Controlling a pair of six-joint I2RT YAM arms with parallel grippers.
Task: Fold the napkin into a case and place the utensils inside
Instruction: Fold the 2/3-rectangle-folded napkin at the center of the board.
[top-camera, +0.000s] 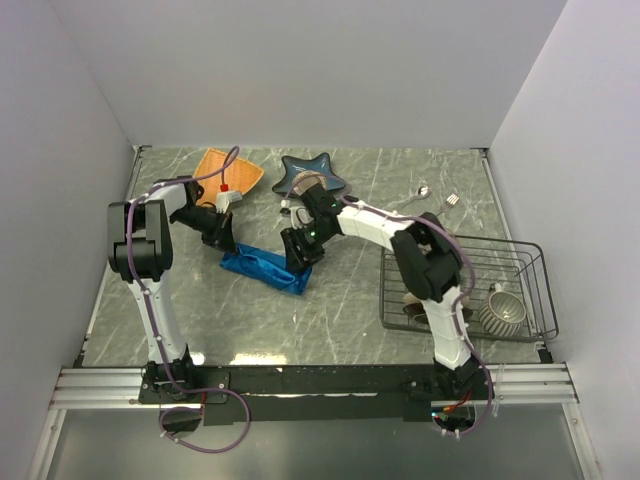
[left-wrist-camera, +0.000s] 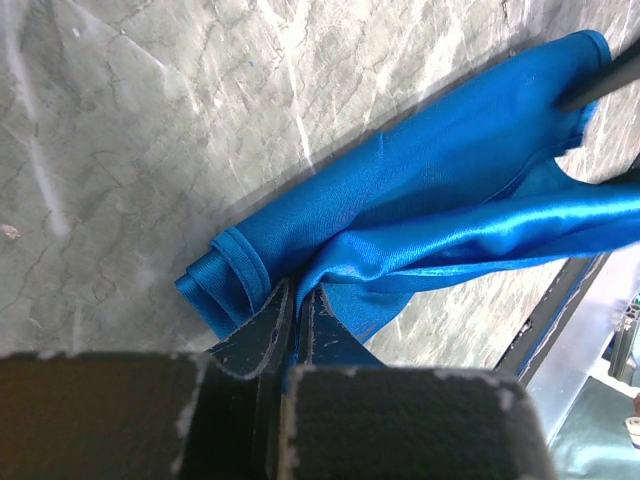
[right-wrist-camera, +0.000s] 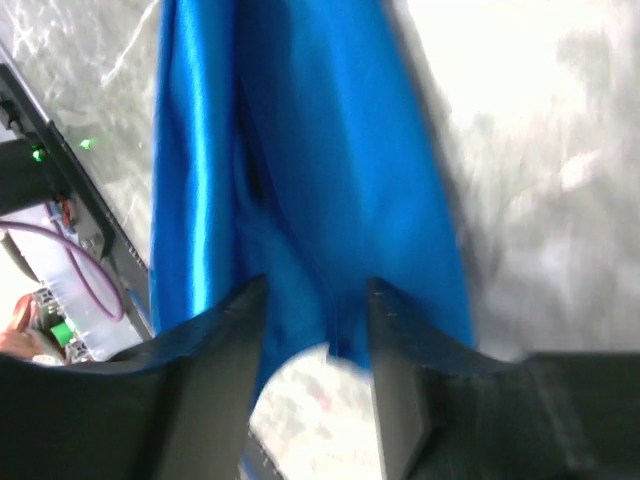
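- Blue satin-like cloth, the napkin (top-camera: 262, 268), is lying on the grey marbled table (top-camera: 330, 325) just left of centre in the top view. It is already gathered into a narrow band running from about 10 o'clock to 4 o'clock.
- The left gripper (left-wrist-camera: 297, 305) is working at the band's 10 o'clock end. Its jaws are nearly closed, pinching a loose top layer of the cloth beside the rolled, hemmed corner.
- The right gripper (right-wrist-camera: 315, 320) is hovering over the band's other end. Its jaws are standing well apart with the cloth below and between them, and they are clamping nothing. That view is blurred, so I cannot tell whether the tips are touching the fabric.
- The spoon (top-camera: 419, 192) and fork (top-camera: 450, 200) are lying side by side on the bare table, well apart from the napkin at roughly 2 o'clock from it. They are just beyond the far edge of the wire rack (top-camera: 532, 247).
- Judging by this, the folding step is under way and the utensil step is not yet begun. The band is looking rumpled, with one shiny layer bulging loose, so it is not a tidy pouch yet.
- The next move is calling for the pinched layer to be laid flat and square over the rest, with the other end held down so the slippery cloth is not sliding.
- An open mouth should be left at one end.
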